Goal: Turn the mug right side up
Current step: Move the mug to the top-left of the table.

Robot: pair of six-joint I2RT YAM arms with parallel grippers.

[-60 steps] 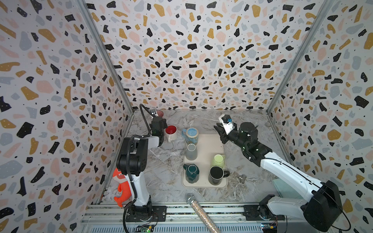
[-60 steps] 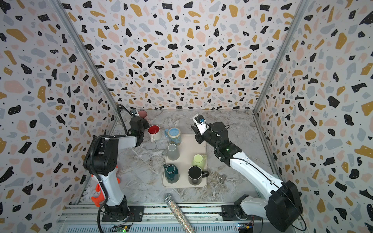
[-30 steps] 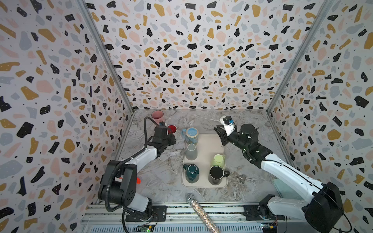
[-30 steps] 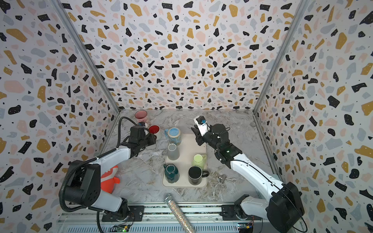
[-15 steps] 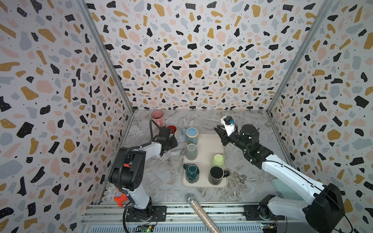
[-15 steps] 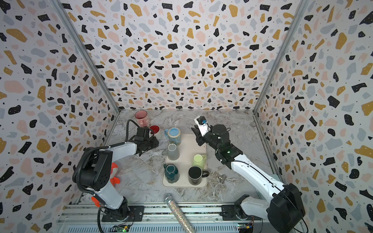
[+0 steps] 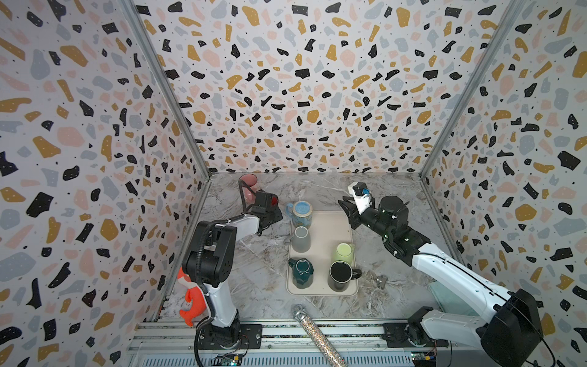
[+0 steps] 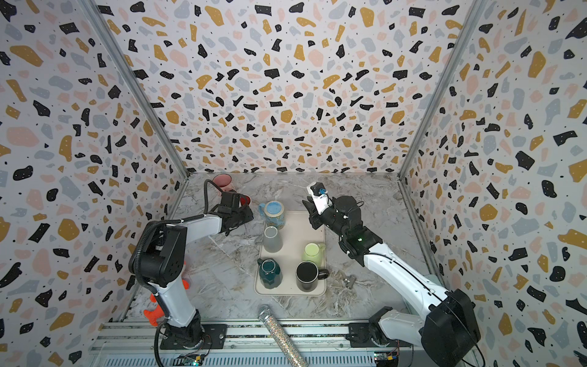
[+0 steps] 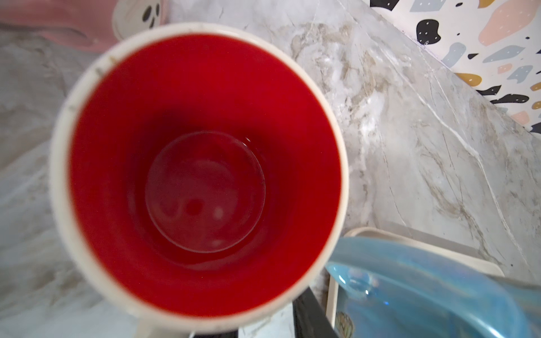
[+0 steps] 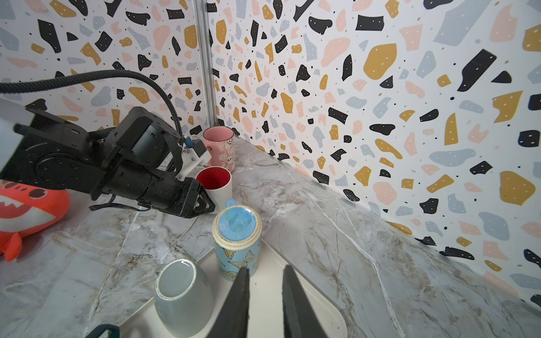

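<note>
Both top views look steeply down from high over the 6 o'clock edge of the tabletop (image 7: 254,273) (image 8: 222,270), facing 12. The left wrist camera sits close above the red-lined mug (image 9: 202,181), peering straight in. The right wrist camera looks past its fingers (image 10: 240,304) toward 10 o'clock, sharing the blue butterfly mug (image 10: 237,243) (image 7: 300,211) with them.

Seven mugs all told: a pink mug (image 7: 247,184), a red-lined mug (image 10: 215,183), a blue butterfly mug (image 7: 300,211), a grey mug (image 7: 300,238), a pale green mug (image 7: 344,252), a dark teal mug (image 7: 301,271) and a black mug (image 7: 340,276). Everything else is a single: one beige tray (image 7: 324,228), one orange plush shark (image 7: 189,295), one glittery microphone (image 7: 313,330), and one little grey bit (image 7: 382,280) too small to make out. Two robot arms as well, the left arm (image 7: 222,251) and the right arm (image 7: 444,273).
</note>
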